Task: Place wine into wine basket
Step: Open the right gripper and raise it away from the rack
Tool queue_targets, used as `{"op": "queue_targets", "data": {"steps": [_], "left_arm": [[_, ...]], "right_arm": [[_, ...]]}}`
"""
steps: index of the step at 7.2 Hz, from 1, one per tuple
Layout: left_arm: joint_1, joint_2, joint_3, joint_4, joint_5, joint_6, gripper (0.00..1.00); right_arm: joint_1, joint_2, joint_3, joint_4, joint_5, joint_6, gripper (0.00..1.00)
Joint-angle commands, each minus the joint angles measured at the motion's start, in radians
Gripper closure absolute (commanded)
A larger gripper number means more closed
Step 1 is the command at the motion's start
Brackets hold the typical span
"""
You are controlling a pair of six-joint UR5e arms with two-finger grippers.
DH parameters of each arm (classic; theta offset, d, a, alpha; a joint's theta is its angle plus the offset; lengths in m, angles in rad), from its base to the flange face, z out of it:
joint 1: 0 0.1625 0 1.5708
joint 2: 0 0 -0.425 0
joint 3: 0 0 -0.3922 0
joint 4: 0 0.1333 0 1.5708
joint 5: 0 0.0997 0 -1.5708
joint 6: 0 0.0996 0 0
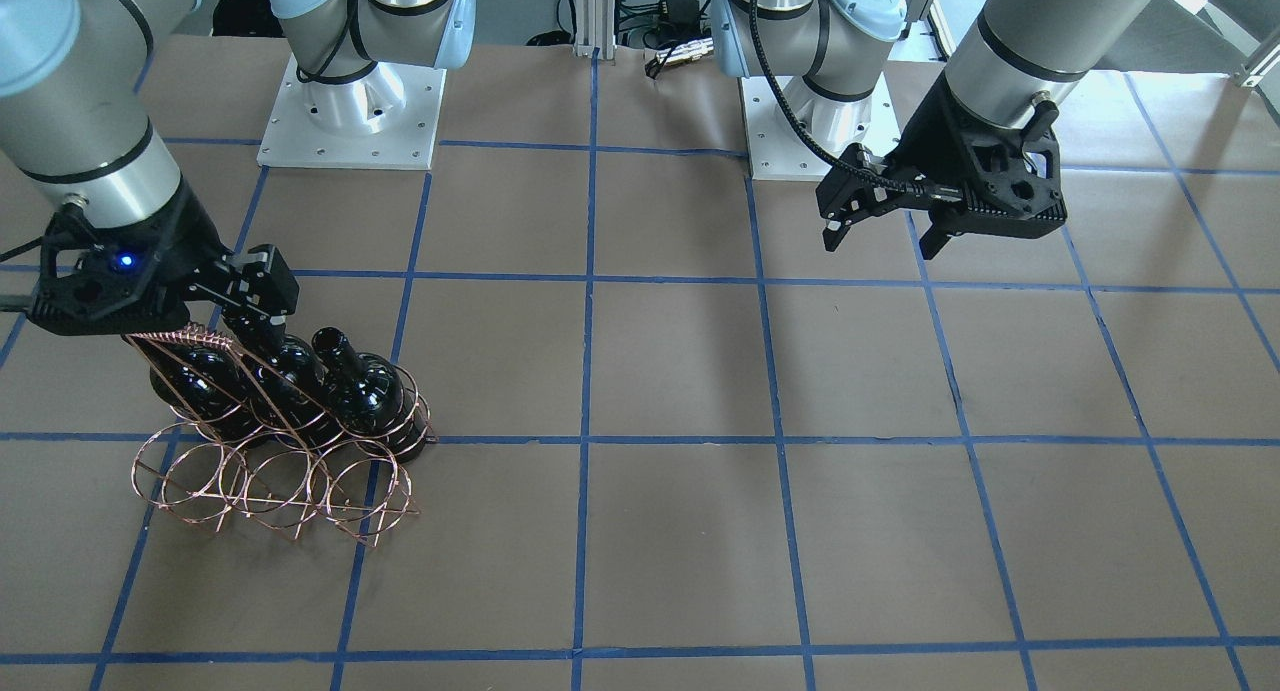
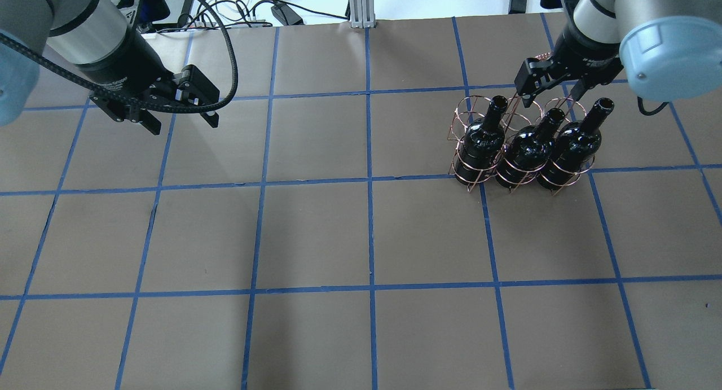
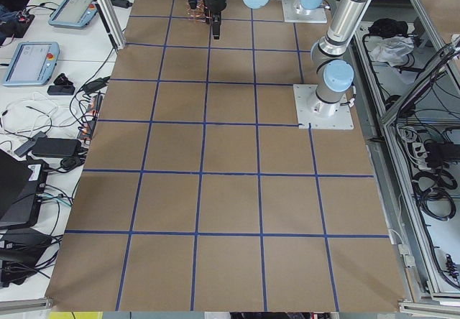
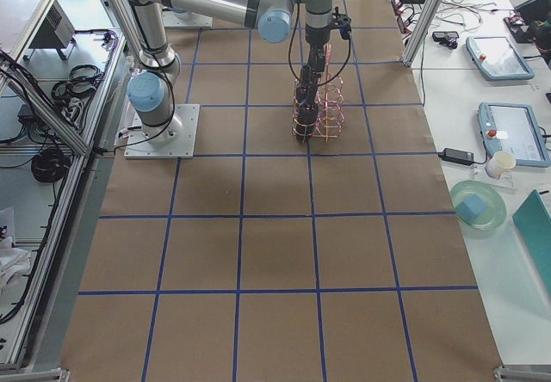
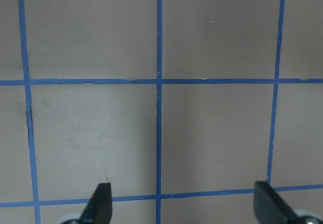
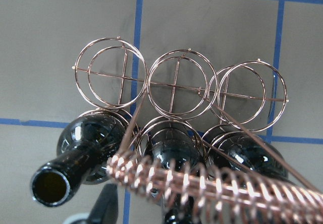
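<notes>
Brown taped table (image 2: pixel 316 232), mostly bare. My right wrist camera, not the left, shows the copper wire basket (image 6: pixel 176 82). Left gripper (image 5: pixel 182 193) and right gripper (image 2: pixel 551 95) gape wide.

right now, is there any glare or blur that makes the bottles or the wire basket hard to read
Overhead exterior: bright glints on the bottles' shoulders, outlines clear. Right wrist-mounted: the basket's rings are sharp; its handle, close to the lens, is soft. Exterior left: the basket is too small to resolve.

Silver arms (image 1: pixel 1030 31), pale blue joint caps (image 1: pixel 865 6); braided black cable (image 1: pixel 800 121) behind the left claw (image 1: pixel 878 243), blue light (image 1: pixel 124 262) behind the right claw (image 2: pixel 553 95).
</notes>
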Motion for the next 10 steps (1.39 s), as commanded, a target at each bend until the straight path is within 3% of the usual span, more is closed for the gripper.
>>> {"op": "queue_targets", "data": {"steps": [1, 4, 6, 8, 10], "left_arm": [[0.000, 0.000, 0.000, 0.000, 0.002, 0.004, 0.00], [0.000, 0.000, 0.000, 0.001, 0.005, 0.004, 0.00], [-0.002, 0.003, 0.000, -0.006, 0.009, 0.006, 0.00], [-0.003, 0.030, 0.000, -0.008, 0.014, 0.015, 0.00], [-0.005, 0.051, 0.002, -0.015, 0.092, 0.015, 0.00]], "right_arm": [[0.008, -0.093, -0.065, 0.131, 0.012, 0.022, 0.00], [0.113, -0.192, -0.062, 0.154, 0.006, 0.120, 0.00], [0.155, -0.193, -0.088, 0.200, -0.044, 0.134, 0.00], [0.152, -0.175, -0.111, 0.212, -0.039, 0.136, 0.00], [0.149, -0.140, -0.169, 0.230, -0.043, 0.136, 0.00]]}}
